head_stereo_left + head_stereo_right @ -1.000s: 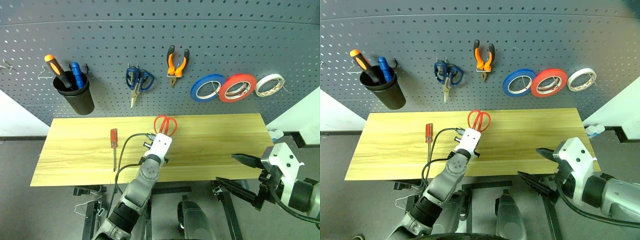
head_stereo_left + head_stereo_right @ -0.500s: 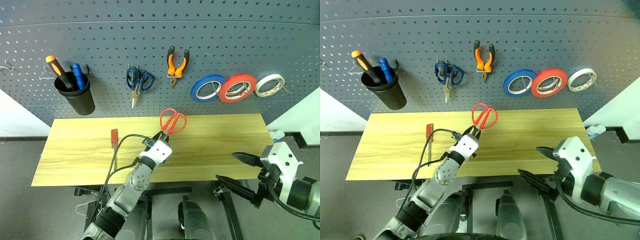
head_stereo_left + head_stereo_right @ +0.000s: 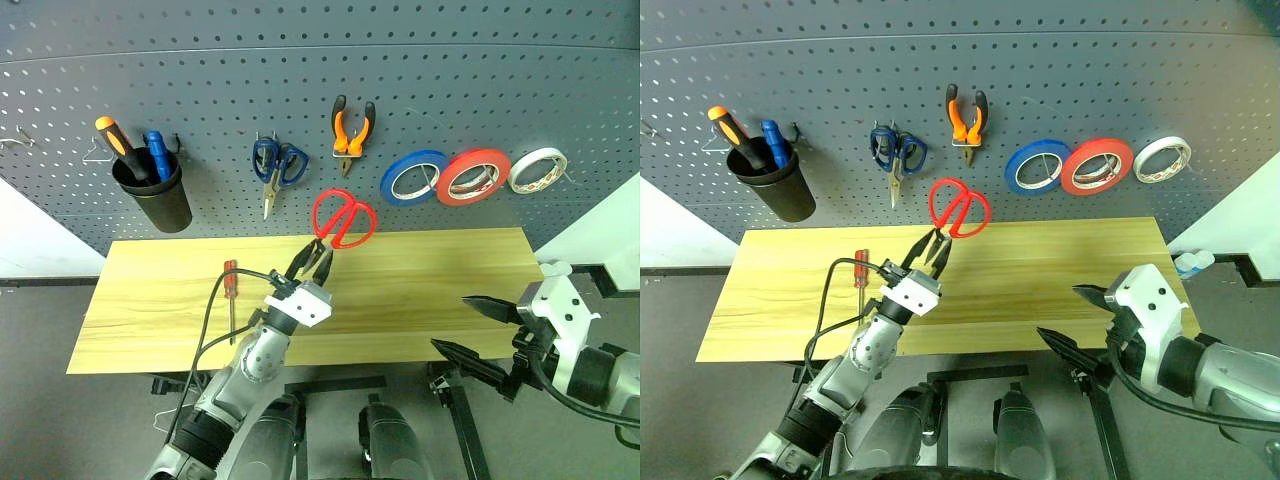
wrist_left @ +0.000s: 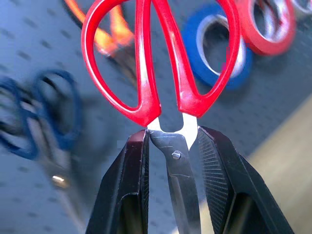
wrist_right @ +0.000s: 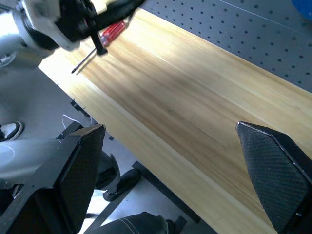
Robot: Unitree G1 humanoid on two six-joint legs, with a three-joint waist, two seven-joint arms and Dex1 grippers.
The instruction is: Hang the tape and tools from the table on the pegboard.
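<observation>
Left tool (image 3: 314,262) clamps the red-handled scissors (image 3: 343,218) by the blades near the pivot, handles up, off the bench (image 3: 420,290), in front of the pegboard (image 3: 200,90). Blade tips are hidden between the fingers (image 4: 131,195). Right tool (image 3: 478,328) is wide open, empty, at the bench's front edge. Screwdriver (image 3: 229,285) lies on the bench, shaft partly behind a cable.

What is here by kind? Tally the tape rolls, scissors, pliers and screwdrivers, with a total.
Tape rolls: 3 - blue roll, red tape, white roll
Scissors: 2 - blue-handled scissors, red-handled scissors
Pliers: 1 - pliers
Screwdrivers: 3 - orange-and-black screwdriver, blue screwdriver, red-handled screwdriver
Total: 9
</observation>
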